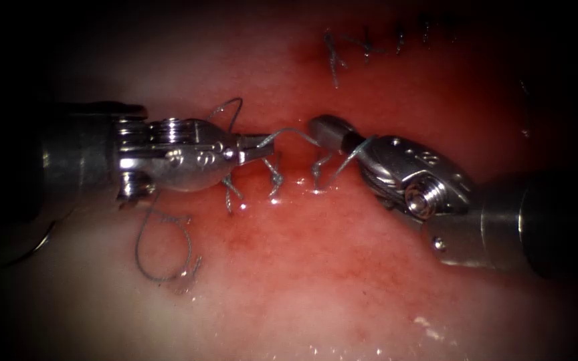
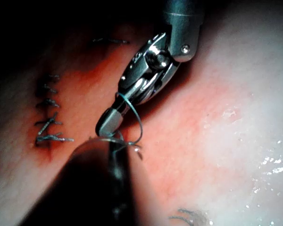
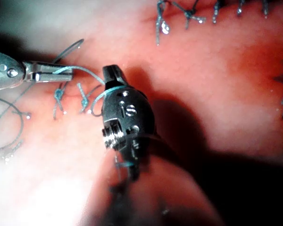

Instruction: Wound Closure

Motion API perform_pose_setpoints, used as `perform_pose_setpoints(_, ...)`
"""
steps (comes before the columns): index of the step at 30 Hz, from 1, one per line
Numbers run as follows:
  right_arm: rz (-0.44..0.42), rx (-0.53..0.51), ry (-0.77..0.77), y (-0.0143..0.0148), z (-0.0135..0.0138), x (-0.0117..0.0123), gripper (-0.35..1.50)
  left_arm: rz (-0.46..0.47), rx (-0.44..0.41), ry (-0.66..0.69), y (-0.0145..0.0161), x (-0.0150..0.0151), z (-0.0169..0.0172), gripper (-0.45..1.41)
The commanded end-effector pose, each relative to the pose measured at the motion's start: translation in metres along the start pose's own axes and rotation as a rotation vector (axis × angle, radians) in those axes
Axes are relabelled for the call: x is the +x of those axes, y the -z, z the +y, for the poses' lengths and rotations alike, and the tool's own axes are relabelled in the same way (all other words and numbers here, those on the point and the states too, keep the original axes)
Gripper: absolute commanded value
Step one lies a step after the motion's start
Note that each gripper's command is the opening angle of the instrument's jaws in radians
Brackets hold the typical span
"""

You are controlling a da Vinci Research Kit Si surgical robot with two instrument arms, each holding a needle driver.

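The left tool point(image 1: 257, 148) comes in from nine o'clock, its jaws pressed together on the thread point(image 1: 294, 132). The strand runs from those jaws straight across to the right tool point(image 1: 326, 132), which comes in from four o'clock. Its jaws look pressed together too, with the thread reaching their tip and a loop of it wound round the tool just behind the jaws. In the left wrist view that loop hangs round the right tool point(image 2: 109, 120) as a ring of thread point(image 2: 132, 113). In the right wrist view the strand point(image 3: 85, 70) spans from the left tool point(image 3: 54, 71) to the right tool point(image 3: 112, 74).

Between the tips and just toward six o'clock, short stitch ends point(image 1: 274, 175) stand up from the tissue point(image 1: 342, 267), with a wet glint at their feet. Toward seven o'clock from the left tool a loose tail point(image 1: 162, 247) lies in a wide curl on the pale tissue. A thin curved sliver point(image 1: 38, 247) sits near the picture's nine o'clock edge; whether it is the needle I cannot tell.

Up at twelve to one o'clock a row of finished stitches point(image 1: 369, 47) crosses the cut. Red fluid point(image 1: 436, 100) stains the tissue around both tools.
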Motion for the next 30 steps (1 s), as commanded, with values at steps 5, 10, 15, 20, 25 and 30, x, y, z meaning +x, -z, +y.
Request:
perform_pose_setpoints(5, 0.022, 0.014, 0.014, 0.0005, -0.0003, -0.0003, -0.35, -0.026, 0.001, 0.004, -0.0020, -0.0007, -0.0028, -0.45)
perform_pose_setpoints(10, 0.029, 0.026, 0.038, 0.0014, 0.0005, -0.0015, -0.35, -0.050, 0.006, 0.035, -0.0045, -0.0013, -0.0066, -0.45)
perform_pose_setpoints(15, 0.031, 0.039, 0.050, 0.0019, 0.0008, -0.0022, -0.35, -0.065, 0.019, 0.060, -0.0063, -0.0011, -0.0096, -0.45)
perform_pose_setpoints(20, 0.032, 0.074, 0.083, 0.0024, 0.0002, -0.0028, -0.35, -0.069, 0.031, 0.100, -0.0085, -0.0011, -0.0139, -0.45)
perform_pose_setpoints(25, 0.035, 0.086, 0.099, 0.0025, 0.0002, -0.0033, -0.35, -0.076, 0.039, 0.117, -0.0092, -0.0017, -0.0160, -0.45)
perform_pose_setpoints(30, 0.037, 0.091, 0.108, 0.0028, 0.0001, -0.0037, -0.35, -0.079, 0.044, 0.122, -0.0094, -0.0020, -0.0171, -0.45)
